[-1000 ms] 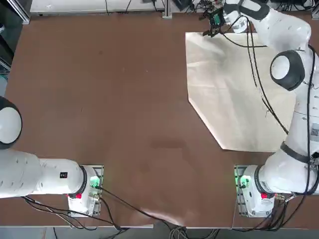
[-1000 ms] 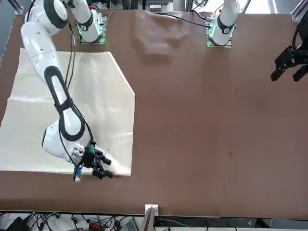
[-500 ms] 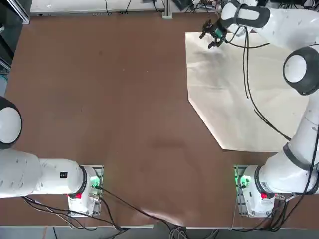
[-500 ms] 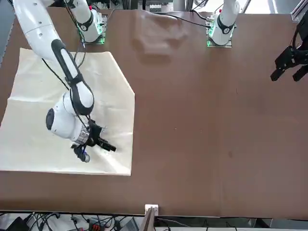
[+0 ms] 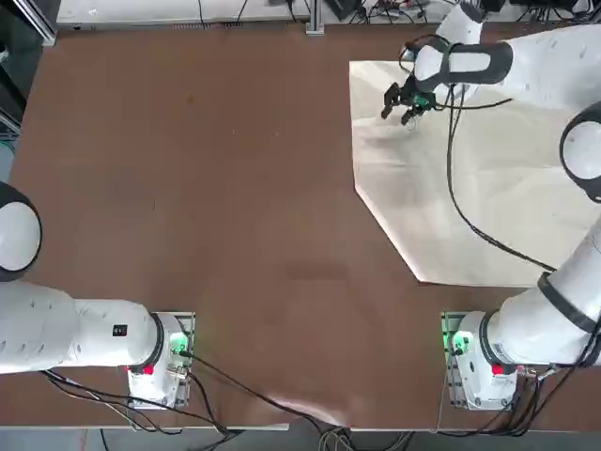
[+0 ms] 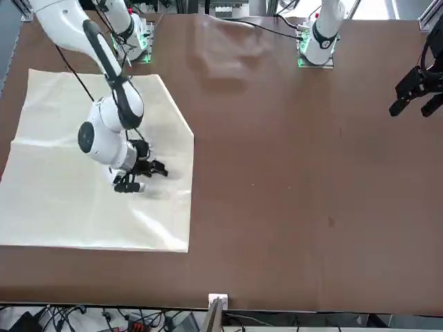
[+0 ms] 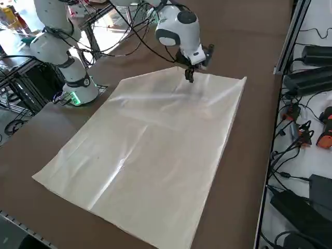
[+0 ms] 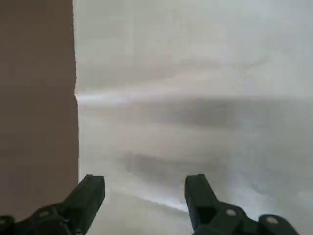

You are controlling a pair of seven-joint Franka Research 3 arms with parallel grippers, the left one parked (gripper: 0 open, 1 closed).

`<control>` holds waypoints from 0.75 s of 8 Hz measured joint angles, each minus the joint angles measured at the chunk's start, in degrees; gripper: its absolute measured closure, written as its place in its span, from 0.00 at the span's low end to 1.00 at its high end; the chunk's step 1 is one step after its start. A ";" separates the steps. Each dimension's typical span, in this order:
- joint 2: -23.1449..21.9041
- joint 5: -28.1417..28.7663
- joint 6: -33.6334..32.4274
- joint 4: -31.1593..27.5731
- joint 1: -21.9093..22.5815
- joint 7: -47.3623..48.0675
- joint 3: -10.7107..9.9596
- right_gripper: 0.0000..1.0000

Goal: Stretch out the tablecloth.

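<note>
So the cream tablecloth [image 5: 470, 207] is lying flat on the brown tabletop [image 5: 235, 207], over in the upper right of the top view. In the front view it takes up the left side of the frame, and from the right side view it's a big pale sheet filling the middle and running down to the bottom edge.

It's pretty much spread out, just some soft creases. There's a shiny one running diagonally through the left half of the cloth in the right side view, plus a few shallow ripples in the wrist view. One corner looks cut off at a slant in the top view, on the cloth's lower left.

The right gripper [image 8: 145, 181] is over the cloth near its left edge, in the upper right part of the top view. Its two black fingers [image 8: 90, 196] are wide apart with nothing between them but a view of the fabric behind. Can't really tell how high it is above the cloth.

The white right arm [image 5: 554, 66] reaches in from the right side of the top view, with black cables [image 5: 452, 178] looping down across the fabric.
</note>
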 joint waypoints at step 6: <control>-10.34 -12.35 0.13 -16.64 12.23 -2.08 0.08 0.00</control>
